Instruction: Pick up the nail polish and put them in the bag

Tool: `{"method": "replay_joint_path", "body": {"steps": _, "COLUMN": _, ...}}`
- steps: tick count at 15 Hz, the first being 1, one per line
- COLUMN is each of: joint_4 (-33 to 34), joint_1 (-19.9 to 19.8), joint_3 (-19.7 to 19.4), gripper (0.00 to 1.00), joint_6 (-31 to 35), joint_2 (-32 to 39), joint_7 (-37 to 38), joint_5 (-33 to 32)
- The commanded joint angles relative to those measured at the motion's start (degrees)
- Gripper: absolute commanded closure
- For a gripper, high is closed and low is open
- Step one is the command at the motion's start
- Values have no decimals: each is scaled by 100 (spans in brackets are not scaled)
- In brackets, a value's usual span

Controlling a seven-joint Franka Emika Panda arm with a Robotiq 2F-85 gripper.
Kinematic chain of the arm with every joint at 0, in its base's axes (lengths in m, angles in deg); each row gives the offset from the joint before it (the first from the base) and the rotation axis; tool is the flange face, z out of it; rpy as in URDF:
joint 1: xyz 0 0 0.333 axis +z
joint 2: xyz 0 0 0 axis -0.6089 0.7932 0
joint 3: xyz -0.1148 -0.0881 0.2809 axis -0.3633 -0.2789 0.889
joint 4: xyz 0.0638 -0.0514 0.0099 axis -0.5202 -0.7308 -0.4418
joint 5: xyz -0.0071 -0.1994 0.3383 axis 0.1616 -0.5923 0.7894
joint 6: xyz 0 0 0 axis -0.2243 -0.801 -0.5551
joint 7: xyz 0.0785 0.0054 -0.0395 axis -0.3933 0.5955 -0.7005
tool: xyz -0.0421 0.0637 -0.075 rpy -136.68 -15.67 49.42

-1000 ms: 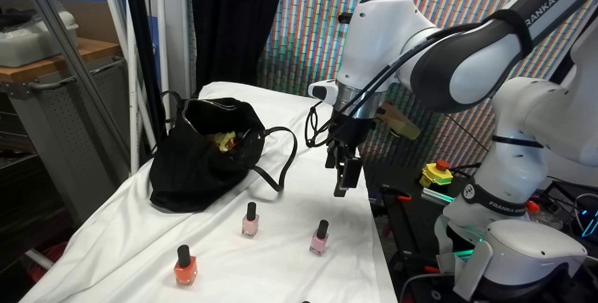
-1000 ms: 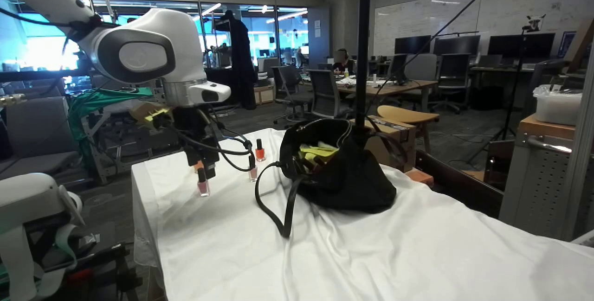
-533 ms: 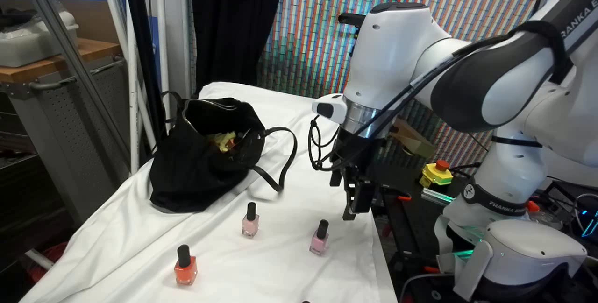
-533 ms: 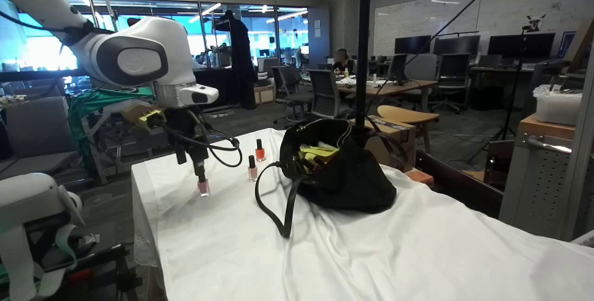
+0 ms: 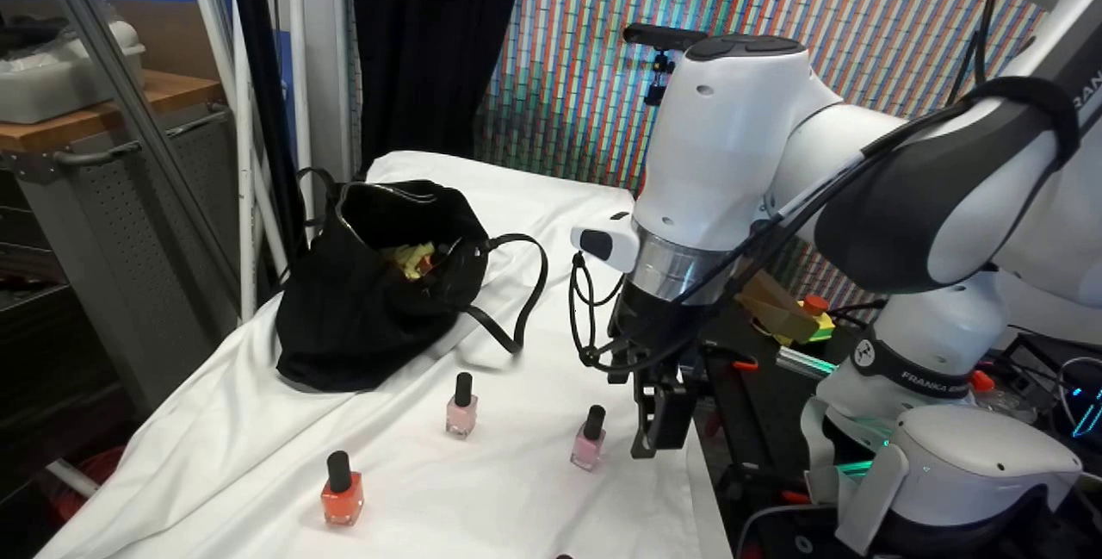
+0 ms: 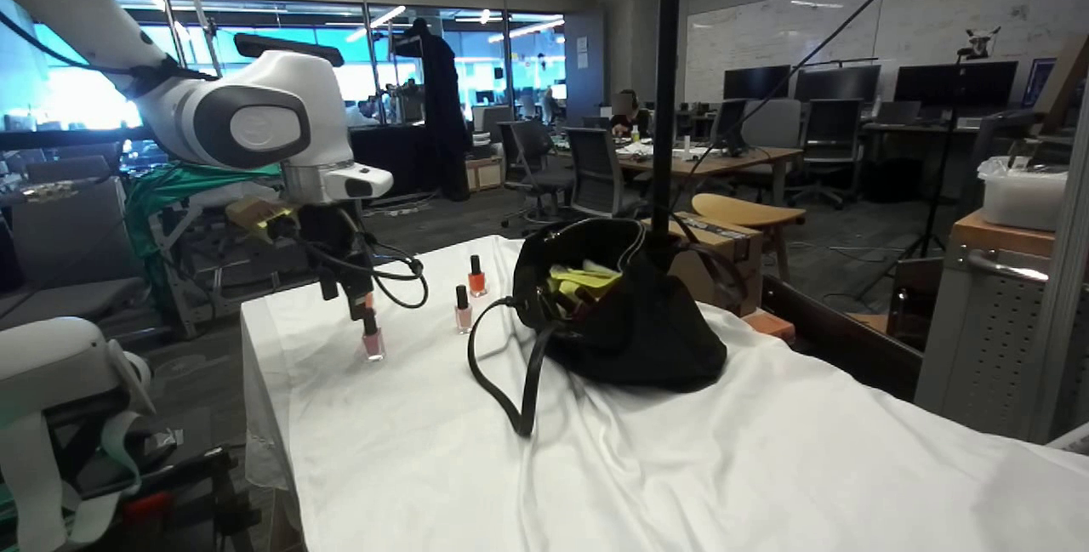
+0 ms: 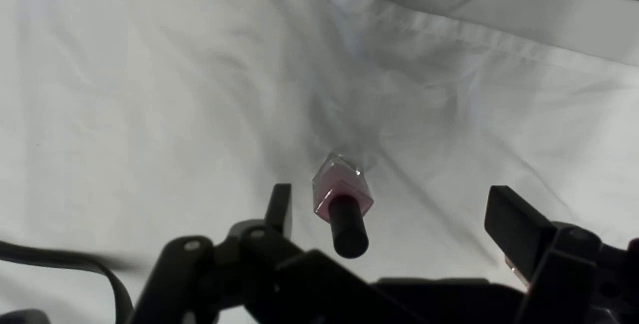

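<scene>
A mauve-pink bottle with a black cap (image 5: 587, 449) stands upright on the white cloth; it also shows in an exterior view (image 6: 373, 344) and the wrist view (image 7: 343, 184). My gripper (image 5: 635, 415) is open and empty beside it, jaws down. In the wrist view the bottle appears between the open fingers (image 7: 389, 191), closer to the left finger, touching neither. A pale pink bottle (image 5: 461, 415) and a red-orange bottle (image 5: 343, 503) stand farther off. An orange bottle (image 6: 368, 300) is partly hidden behind my gripper. The black bag (image 5: 370, 309) stands open with yellow-green stuff inside.
The bag's loop handle (image 5: 527, 309) lies on the cloth toward the gripper; part of it shows in the wrist view (image 7: 60, 258). The table edge (image 5: 702, 473) is close to my gripper. A dark cap (image 5: 564, 556) shows at the bottom edge of an exterior view.
My gripper has come down toward the cloth and moved toward the table edge, beside the mauve-pink bottle. It stays open. The bottles and bag have not moved.
</scene>
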Motion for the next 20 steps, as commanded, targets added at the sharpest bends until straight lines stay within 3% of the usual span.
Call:
{"method": "replay_joint_path", "body": {"steps": 1, "joint_4": 318, "joint_1": -38, "joint_3": 52, "gripper": 0, "joint_6": 257, "joint_2": 391, "joint_7": 573, "joint_5": -197}}
{"method": "replay_joint_path", "body": {"steps": 11, "joint_4": 759, "joint_1": -22, "joint_3": -367, "gripper": 0, "joint_6": 347, "joint_2": 1170, "joint_7": 2213, "joint_5": -1559}}
{"method": "replay_joint_path", "body": {"steps": 20, "joint_4": 862, "joint_1": 54, "joint_3": -543, "gripper": 0, "joint_6": 319, "joint_2": 1477, "joint_7": 2289, "joint_5": -1466}}
